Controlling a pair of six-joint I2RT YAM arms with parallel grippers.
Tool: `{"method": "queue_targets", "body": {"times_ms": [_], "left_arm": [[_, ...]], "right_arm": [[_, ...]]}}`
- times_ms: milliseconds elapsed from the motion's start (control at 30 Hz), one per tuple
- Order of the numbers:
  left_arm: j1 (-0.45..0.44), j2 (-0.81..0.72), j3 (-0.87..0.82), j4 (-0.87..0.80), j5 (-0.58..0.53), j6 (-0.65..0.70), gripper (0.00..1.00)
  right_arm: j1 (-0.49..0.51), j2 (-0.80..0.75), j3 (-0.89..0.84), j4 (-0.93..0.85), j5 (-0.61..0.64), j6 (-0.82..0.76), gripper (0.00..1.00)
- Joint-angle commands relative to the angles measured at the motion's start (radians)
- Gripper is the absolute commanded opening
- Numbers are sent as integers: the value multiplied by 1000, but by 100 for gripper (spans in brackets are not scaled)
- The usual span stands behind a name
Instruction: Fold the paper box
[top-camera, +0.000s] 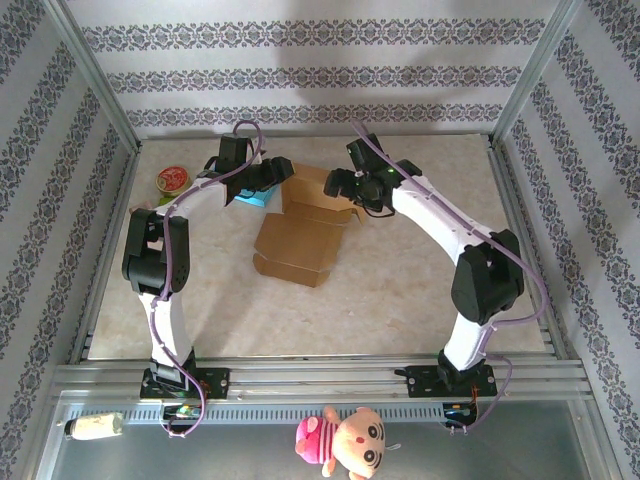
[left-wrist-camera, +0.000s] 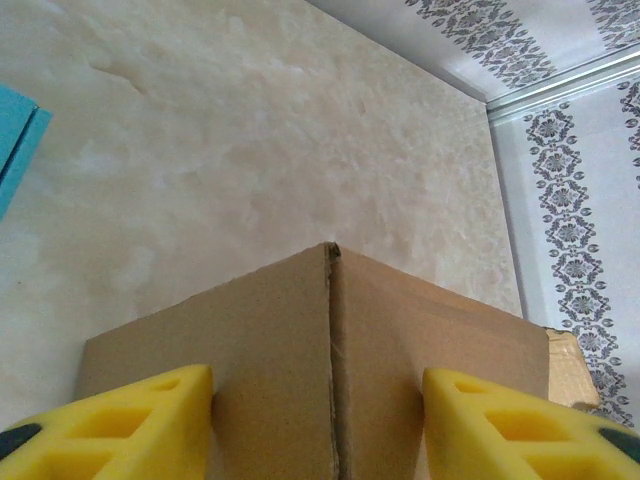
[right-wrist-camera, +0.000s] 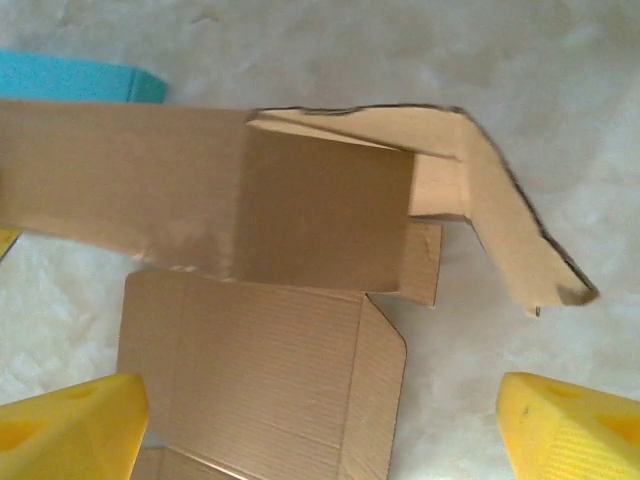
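Box (top-camera: 300, 245) mid-tabletop (top-camera: 420, 290), long axis running away from bases; its loose far flap (right-wrist-camera: 510, 220) lies just beyond released right jaws; left jaws straddle a folded corner (left-wrist-camera: 333, 350), grip unclear.

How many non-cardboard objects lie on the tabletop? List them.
2: a round tin at far left, a blue item beside the paper box; others may be hidden.

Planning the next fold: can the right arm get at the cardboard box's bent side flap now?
Probably yes: the right gripper hangs open above the cardboard box, nothing between it and the bent flap.
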Motion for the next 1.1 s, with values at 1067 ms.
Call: {"method": "queue_targets", "body": {"times_ms": [1067], "left_arm": [[-26, -17, 14, -60, -16, 43, 55]], "right_arm": [[-50, 114, -61, 407, -134, 170, 81]]}}
